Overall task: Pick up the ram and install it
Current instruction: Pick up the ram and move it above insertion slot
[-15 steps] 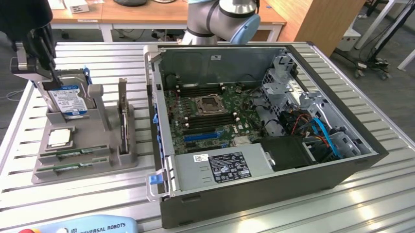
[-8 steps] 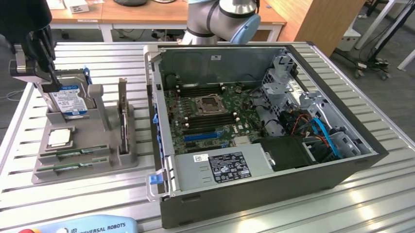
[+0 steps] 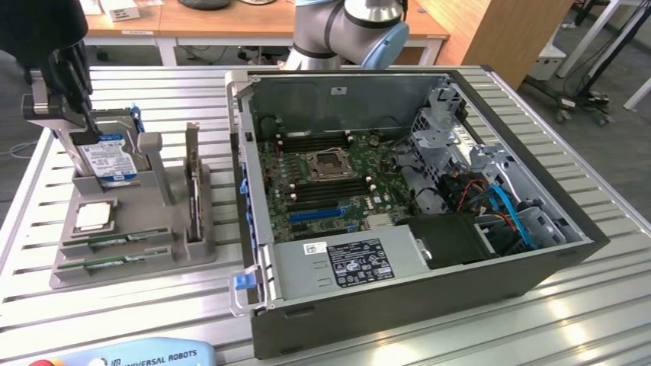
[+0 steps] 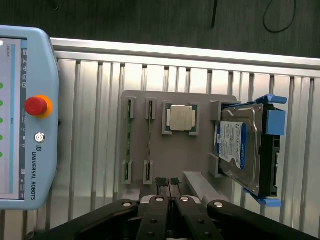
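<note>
Jaws closed, fingertips (image 4: 161, 181) pressed together with nothing between them. Seen from my wrist, they hang over the edge of the grey holder (image 4: 200, 150), near one end of the slots that carry the ram.

Inner ram stick (image 4: 149, 140): a slim green board set on its long edge in the slot next to the processor's pocket, each end in a grey clip. Outer ram stick (image 4: 128, 140): parallel to the first, in the neighbouring slot toward the holder's rim. I grip neither stick.

Processor (image 4: 180, 118): a square silver chip lying flat in its square pocket, just beside the inner ram stick. Hard drive (image 4: 239, 150): silver with a blue label, framed by a blue bracket, standing on edge between the holder's uprights at the end away from the ram.

The holder rests on the slatted metal surface (image 4: 90, 125). A light-blue teach pendant (image 4: 25, 115) with a red button lies on the same surface on the ram side, apart from the holder.

Computer case (image 3: 407, 301): open side up, just to the exterior view's right of the holder. Inside it are a green motherboard (image 3: 371, 200) with a square central socket (image 3: 331, 164) flanked by long dark slots, a grey labelled power supply (image 3: 351, 259) against the near wall, and blue cables (image 3: 514, 213) in the corner bay.
</note>
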`<act>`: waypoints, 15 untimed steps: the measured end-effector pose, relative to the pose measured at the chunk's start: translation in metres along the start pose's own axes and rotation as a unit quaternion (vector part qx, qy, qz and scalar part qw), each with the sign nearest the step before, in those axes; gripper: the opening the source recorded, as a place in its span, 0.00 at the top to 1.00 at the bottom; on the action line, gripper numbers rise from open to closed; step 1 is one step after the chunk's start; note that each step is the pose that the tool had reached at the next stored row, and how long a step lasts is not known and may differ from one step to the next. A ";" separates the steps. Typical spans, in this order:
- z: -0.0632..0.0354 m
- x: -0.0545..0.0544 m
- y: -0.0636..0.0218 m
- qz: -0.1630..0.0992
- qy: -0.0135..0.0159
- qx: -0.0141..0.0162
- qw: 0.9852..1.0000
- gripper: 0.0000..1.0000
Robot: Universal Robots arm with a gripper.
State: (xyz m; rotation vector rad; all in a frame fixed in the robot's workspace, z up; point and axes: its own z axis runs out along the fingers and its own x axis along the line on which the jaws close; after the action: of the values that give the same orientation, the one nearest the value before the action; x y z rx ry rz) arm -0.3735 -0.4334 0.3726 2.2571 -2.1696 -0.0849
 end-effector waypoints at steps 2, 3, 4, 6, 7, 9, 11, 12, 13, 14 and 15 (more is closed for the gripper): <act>0.0000 0.000 0.0000 0.000 0.000 0.000 1.000 0.90; 0.0000 0.000 0.0000 0.000 0.000 0.000 1.000 0.90; 0.0000 0.000 0.0000 0.000 0.000 0.000 1.000 0.90; 0.0000 0.000 -0.0001 0.000 0.000 0.000 1.000 0.90; 0.0000 0.000 -0.0001 0.000 0.000 0.000 1.000 0.90; 0.0000 0.000 -0.0001 0.000 0.000 0.000 1.000 0.90; 0.0000 0.000 -0.0001 0.000 0.000 0.000 1.000 0.90; 0.0000 0.000 -0.0001 0.000 0.000 0.000 1.000 0.89; 0.0000 0.000 -0.0001 0.000 0.000 0.000 1.000 0.89; 0.0000 0.000 -0.0001 0.000 0.000 0.000 1.000 0.84; 0.0000 0.000 -0.0001 0.000 0.000 0.000 1.000 0.77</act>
State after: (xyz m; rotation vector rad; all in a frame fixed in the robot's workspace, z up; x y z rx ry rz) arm -0.3734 -0.4334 0.3726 2.2571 -2.1697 -0.0849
